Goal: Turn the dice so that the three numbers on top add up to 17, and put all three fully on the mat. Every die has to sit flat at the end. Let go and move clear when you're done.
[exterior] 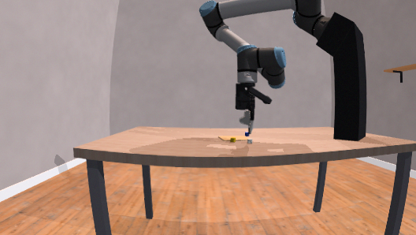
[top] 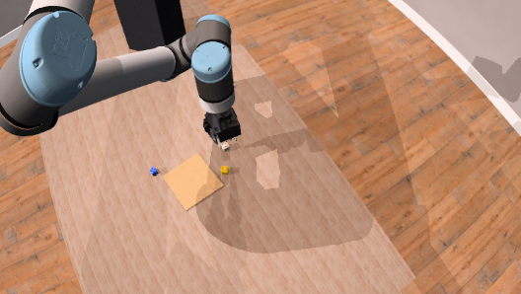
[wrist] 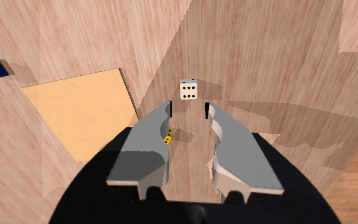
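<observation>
A white die (top: 225,145) lies on the table beyond the mat's far corner; in the wrist view (wrist: 188,89) its top face shows six. My gripper (top: 222,137) hangs just above and beside it, pointing down, with its fingers a die's width apart and nothing between them. A yellow die (top: 224,169) sits on the table just off the mat's right corner, and it also shows behind my left finger in the wrist view (wrist: 168,137). A blue die (top: 154,171) sits on the table left of the mat. The tan mat (top: 192,181) holds no dice.
The arm's black base column (top: 143,5) stands at the back of the table. The table's front edge (exterior: 244,158) is well away from the dice.
</observation>
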Robot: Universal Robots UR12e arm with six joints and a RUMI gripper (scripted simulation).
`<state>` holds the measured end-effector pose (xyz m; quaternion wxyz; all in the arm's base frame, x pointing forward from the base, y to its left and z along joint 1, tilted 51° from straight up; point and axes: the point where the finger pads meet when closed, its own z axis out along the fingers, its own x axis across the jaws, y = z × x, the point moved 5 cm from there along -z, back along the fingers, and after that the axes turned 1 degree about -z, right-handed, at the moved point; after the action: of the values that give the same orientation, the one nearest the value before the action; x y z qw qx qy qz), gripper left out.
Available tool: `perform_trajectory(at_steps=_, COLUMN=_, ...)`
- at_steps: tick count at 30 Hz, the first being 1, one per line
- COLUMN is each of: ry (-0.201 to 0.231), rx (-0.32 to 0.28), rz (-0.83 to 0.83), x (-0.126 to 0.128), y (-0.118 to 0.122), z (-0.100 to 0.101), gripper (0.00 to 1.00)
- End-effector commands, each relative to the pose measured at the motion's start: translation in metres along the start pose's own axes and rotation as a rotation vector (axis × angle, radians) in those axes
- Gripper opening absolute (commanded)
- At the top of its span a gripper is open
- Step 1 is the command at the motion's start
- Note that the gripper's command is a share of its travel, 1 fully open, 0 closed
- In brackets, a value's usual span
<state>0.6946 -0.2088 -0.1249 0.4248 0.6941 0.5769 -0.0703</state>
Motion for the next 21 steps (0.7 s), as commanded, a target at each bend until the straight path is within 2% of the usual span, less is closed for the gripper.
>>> perform_trajectory(at_steps=1, ry=0.0, rx=-0.001, rz=0.0, x=0.0002, y=0.0003, z=0.0053, gripper=0.21)
perform_trajectory(at_steps=21, ry=0.0, rx=-0.001, rz=0.0, x=0.0003, y=0.0003, z=0.0152, gripper=0.21)
